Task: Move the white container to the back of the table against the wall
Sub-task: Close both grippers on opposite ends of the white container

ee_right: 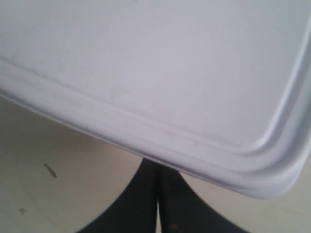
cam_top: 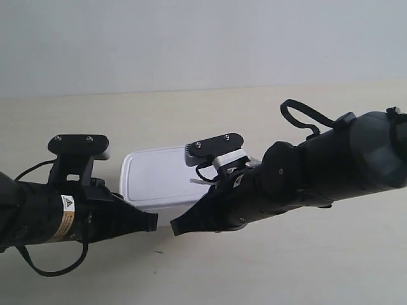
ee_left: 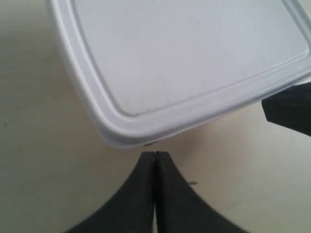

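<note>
The white container (cam_top: 159,178) lies flat on the table (cam_top: 305,267), well short of the wall (cam_top: 203,38). Both arms meet at its near side. The arm at the exterior view's left ends in a shut gripper (cam_top: 151,221); the arm at the exterior view's right ends in one (cam_top: 176,227) just beside it. In the left wrist view my left gripper (ee_left: 155,154) is shut, its tip just short of the container's rounded corner (ee_left: 126,138). In the right wrist view my right gripper (ee_right: 158,170) is shut too, its tip hidden under the lid's rim (ee_right: 194,155).
The table runs bare behind the container up to the wall. A black finger (ee_left: 289,111) of the other gripper shows at the edge of the left wrist view. A few small dark specks (ee_right: 49,170) mark the table.
</note>
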Robot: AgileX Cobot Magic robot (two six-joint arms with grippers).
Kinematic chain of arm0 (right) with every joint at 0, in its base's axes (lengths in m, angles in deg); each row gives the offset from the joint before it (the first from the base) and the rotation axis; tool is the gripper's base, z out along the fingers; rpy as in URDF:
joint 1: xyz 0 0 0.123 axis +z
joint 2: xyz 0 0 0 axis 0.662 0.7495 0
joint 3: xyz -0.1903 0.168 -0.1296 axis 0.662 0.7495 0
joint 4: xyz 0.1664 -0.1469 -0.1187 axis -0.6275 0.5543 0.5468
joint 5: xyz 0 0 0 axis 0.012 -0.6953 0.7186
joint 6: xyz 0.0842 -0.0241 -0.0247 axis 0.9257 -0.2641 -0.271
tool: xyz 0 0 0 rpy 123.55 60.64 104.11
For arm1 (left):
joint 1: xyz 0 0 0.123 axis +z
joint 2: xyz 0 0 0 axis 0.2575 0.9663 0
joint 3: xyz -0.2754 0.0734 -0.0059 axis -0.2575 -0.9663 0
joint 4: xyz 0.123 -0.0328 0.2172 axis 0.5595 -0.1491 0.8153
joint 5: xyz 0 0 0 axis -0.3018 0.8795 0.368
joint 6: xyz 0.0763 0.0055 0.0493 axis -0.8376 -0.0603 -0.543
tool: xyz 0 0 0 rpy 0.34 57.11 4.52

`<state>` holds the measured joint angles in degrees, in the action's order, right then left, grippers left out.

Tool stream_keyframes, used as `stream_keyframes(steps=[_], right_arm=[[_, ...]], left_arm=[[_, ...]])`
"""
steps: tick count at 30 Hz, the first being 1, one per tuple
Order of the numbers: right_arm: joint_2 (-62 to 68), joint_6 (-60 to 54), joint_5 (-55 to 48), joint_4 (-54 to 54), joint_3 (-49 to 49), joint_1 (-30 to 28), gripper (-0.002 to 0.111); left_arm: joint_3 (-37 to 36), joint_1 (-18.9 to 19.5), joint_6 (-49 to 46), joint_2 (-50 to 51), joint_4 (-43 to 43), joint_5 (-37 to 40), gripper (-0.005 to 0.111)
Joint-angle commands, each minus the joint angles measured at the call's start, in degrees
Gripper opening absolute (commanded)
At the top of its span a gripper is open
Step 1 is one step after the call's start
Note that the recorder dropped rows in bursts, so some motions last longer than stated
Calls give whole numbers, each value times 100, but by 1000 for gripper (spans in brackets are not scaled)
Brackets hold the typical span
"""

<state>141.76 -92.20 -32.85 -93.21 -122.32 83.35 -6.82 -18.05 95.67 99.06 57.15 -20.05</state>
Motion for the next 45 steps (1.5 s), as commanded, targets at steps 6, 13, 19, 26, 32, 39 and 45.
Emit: stream_keyframes(steps=[6,13,19,26,32,39,45], right_arm=[[132,-12,85,57,-36,14,0],[132,-12,85,57,-36,14,0],[132,-3,155,57,-36,14,0],[132,-3,278,57,-36,14,0],[132,-3,295,57,-36,14,0],[132,-3,355,57,-36,14,0],[181,-67,442,57,-79,14,0]], left_arm=[[99,-18,26,447,-125,26,0],[275,-18,26,459,-134,201,0],[406,-18,26,459,-134,347,0],[433,-18,26,459,-109,515,0],[433,-18,26,459,-109,79,0],[482,-18,26,1082,-109,466,0],[947,-18,26,1456,-95,616,0]])
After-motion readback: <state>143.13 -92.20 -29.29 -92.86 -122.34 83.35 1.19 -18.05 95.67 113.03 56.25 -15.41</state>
